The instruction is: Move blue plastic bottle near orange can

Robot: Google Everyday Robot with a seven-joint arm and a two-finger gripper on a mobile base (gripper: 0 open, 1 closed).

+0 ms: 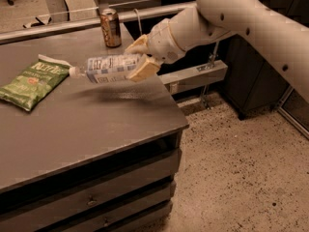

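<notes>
Roughly midway through, judging from the layout. Done so far: the blue plastic bottle (107, 68) grasped and carried clear of the table (96, 129), with a soft shadow on the grey top just under it and no contact visible anywhere. Left to do, as far as can be judged: closing the gap toward the orange can (111, 28), lowering, setting down close beside it without a knock, then letting go. Sits in the air above the far right part of the table, with the can upright at 12 o'clock from it near the back edge, apart and not touching. Held by the gripper (135, 61), reaching in from 2 o'clock on the end of the white arm (227, 18). Fingers (144, 68) clamped on the base end of the bottle, one above and one below, spread only as wide as the bottle's body. Long axis close to level, running 9 o'clock to 3 o'clock: white cap toward 9 o'clock and dipped a touch lower, base toward 3 o'clock inside the grip, label facing the camera. Just beyond the cap, at 8 o'clock, the green chip bag (31, 81) flat on the table; cap near its top corner, whether above or merely beside impossible to tell.
</notes>
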